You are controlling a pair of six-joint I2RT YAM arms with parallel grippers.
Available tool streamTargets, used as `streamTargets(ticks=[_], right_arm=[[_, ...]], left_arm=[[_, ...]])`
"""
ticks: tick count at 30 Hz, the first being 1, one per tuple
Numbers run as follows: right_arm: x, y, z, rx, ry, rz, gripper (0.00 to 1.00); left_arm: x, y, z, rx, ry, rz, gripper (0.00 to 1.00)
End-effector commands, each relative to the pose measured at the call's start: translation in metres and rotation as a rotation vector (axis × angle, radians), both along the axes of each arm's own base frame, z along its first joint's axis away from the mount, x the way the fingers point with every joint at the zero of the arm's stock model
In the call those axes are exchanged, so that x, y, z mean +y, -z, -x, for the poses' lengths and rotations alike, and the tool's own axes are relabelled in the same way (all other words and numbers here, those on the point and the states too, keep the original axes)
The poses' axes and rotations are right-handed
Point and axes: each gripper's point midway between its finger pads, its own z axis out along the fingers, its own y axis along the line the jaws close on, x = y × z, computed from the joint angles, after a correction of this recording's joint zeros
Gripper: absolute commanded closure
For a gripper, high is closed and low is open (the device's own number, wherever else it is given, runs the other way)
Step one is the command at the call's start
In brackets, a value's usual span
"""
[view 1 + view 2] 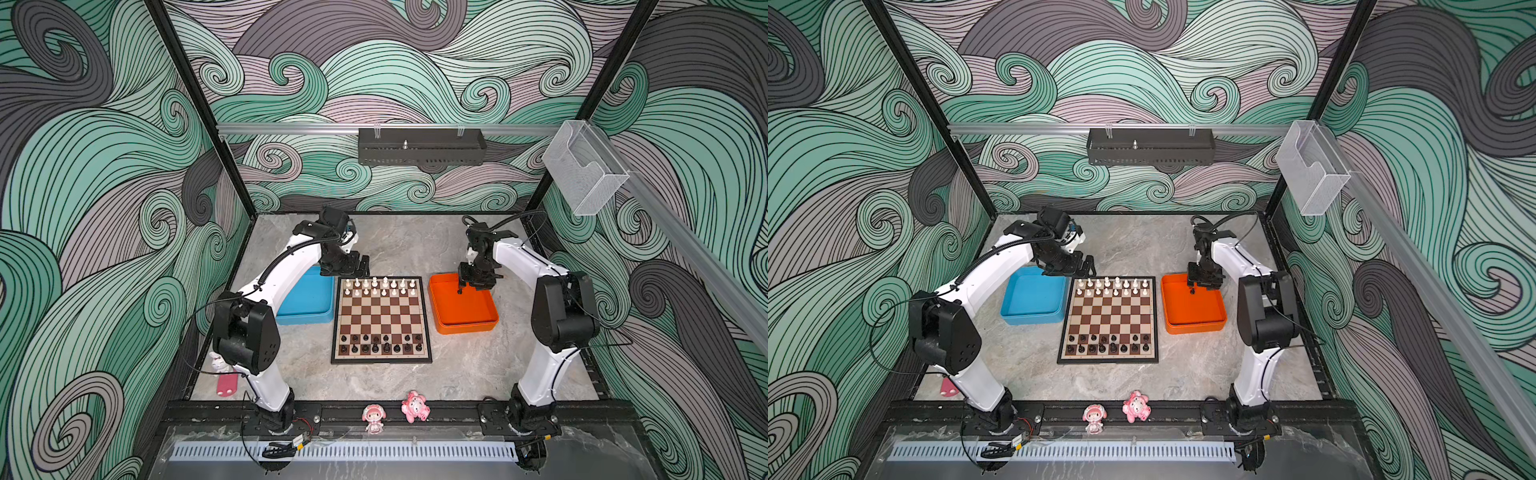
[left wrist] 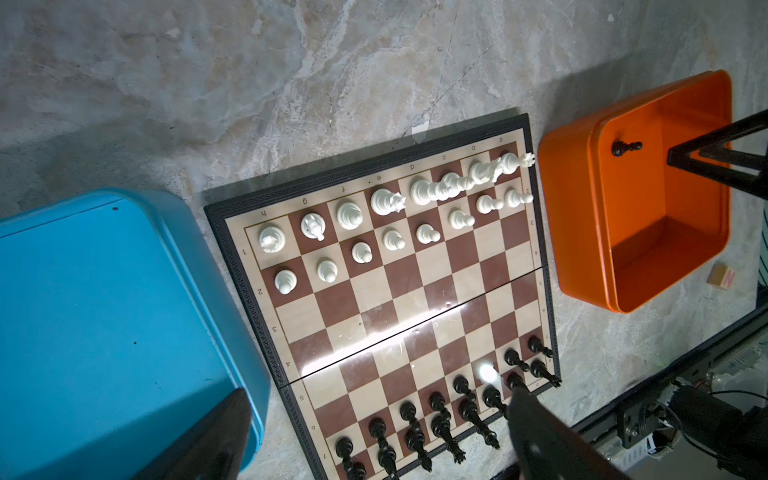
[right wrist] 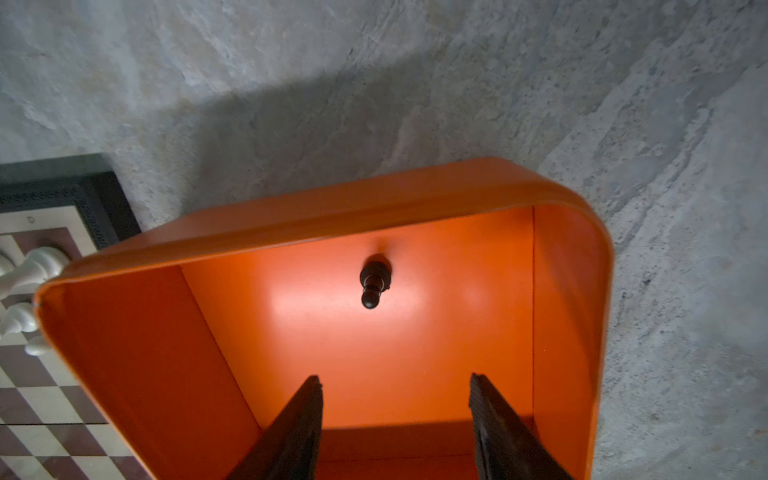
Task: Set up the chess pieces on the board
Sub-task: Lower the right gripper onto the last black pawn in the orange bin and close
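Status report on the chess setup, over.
Left gripper open near the board. Right gripper open over orange tray, black pawn inside, ungripped. Nothing blocking it.

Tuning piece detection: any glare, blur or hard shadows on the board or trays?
Left wrist view: a glare band crosses the board at its fold, plus a hot spot among the black pieces. Right wrist view: soft hotspot on the orange tray floor around the black pawn, tray shadow on the table. In both top views: even light, pieces tiny.

Sixteen white pieces (image 1: 374,283), one board (image 1: 381,320), two trays (image 1: 309,301) (image 1: 465,311).
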Motion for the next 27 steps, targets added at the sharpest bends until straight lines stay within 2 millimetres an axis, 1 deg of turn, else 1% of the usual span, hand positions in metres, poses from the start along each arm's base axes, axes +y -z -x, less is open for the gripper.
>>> streamTargets(ticks=[1, 12, 27], right_arm=[[0.002, 0.008, -0.004, 0.008, -0.012, -0.007, 0.51], [0.005, 0.023, -0.007, 0.026, -0.014, -0.023, 0.60], [0.009, 0.036, -0.010, 0.042, -0.023, -0.035, 0.72]], left_arm=[[0.002, -0.009, 0.003, -0.016, -0.014, -0.001, 0.01], [0.004, -0.005, 0.001, -0.004, -0.022, -0.012, 0.01], [0.003, 0.000, -0.005, 0.015, -0.027, -0.017, 0.01]])
